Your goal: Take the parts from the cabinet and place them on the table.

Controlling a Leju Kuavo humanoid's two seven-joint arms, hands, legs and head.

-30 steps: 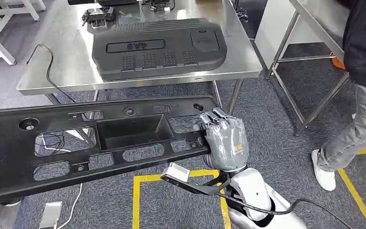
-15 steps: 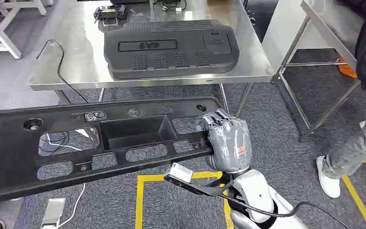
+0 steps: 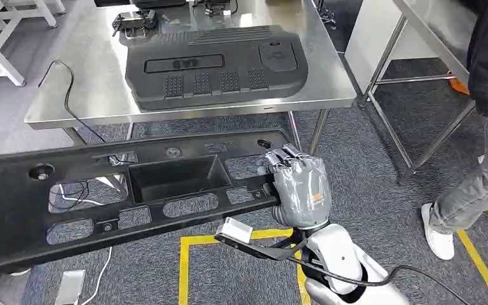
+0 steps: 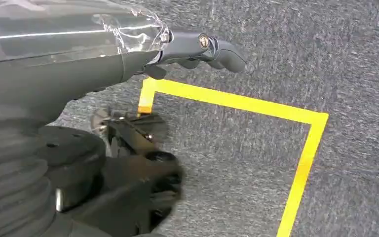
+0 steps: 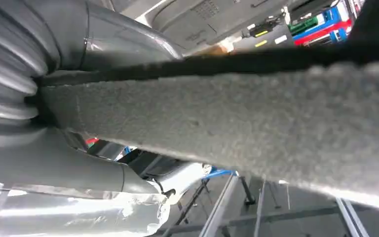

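Right hand (image 3: 300, 185) curled over the right end of the long black plastic panel (image 3: 127, 190), holding it nearly still in front of the steel table (image 3: 95, 82).

Left hand (image 4: 197, 47) shows by its wrist camera over the carpet and yellow floor tape (image 4: 256, 106); I cannot tell whether it grips anything. To set down well, I'd keep the panel flat, clear the table edge, and land it on the bare steel in front of the black ribbed cover (image 3: 216, 63), mindful of the person (image 3: 483, 127) standing on the right.
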